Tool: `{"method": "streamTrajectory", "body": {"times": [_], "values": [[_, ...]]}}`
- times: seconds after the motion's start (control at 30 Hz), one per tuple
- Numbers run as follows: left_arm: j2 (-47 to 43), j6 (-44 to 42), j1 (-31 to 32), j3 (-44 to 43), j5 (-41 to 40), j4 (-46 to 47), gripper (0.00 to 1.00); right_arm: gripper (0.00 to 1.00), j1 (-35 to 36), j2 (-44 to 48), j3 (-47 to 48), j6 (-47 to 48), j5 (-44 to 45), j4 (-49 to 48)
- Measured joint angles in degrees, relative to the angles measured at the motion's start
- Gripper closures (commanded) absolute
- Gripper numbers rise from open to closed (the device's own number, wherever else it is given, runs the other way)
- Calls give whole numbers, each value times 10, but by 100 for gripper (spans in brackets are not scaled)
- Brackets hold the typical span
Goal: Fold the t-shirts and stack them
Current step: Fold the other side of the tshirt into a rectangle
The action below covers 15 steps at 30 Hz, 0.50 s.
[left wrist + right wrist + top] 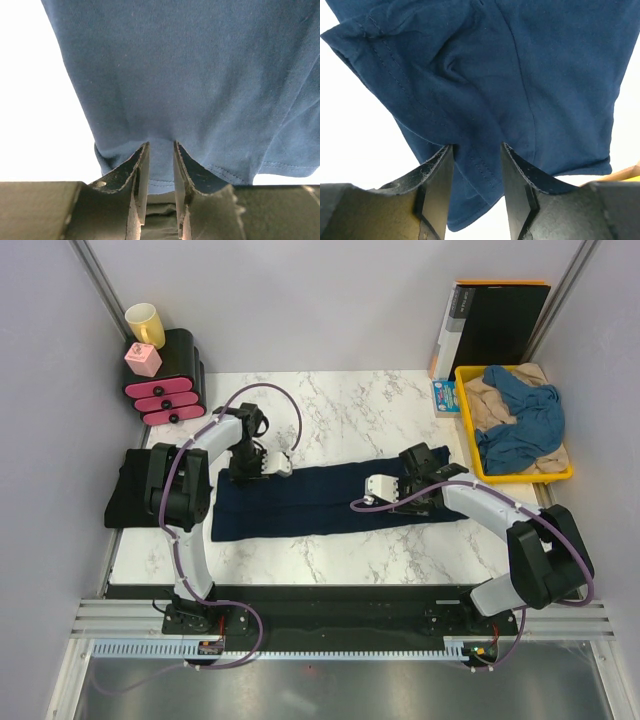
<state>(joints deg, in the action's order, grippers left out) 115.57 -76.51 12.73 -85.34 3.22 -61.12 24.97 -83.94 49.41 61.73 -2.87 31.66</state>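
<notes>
Navy t-shirt: lies as a long folded band across the marble surface, between our two hands.
Left hand: at the band's left end, fingers nearly together, not yet pinching the hem.
Right hand: at the right end, fingers part-way closed with cloth between; we cannot tell whether they pinch it.
Other shirts: medium-blue t-shirt over a beige t-shirt in the yellow tray.
</notes>
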Motion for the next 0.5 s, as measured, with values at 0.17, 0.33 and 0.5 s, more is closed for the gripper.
{"method": "streamTrajectory", "body": {"times": [0.17, 0.33, 0.5], "values": [[0, 0, 0, -1, -1, 0, 68, 100, 3, 3, 0, 0, -3, 7], [0, 0, 0, -4, -2, 0, 68, 100, 12, 7, 0, 1, -12, 35], [0, 0, 0, -14, -2, 0, 68, 100, 20, 8, 36, 11, -43, 115]]}}
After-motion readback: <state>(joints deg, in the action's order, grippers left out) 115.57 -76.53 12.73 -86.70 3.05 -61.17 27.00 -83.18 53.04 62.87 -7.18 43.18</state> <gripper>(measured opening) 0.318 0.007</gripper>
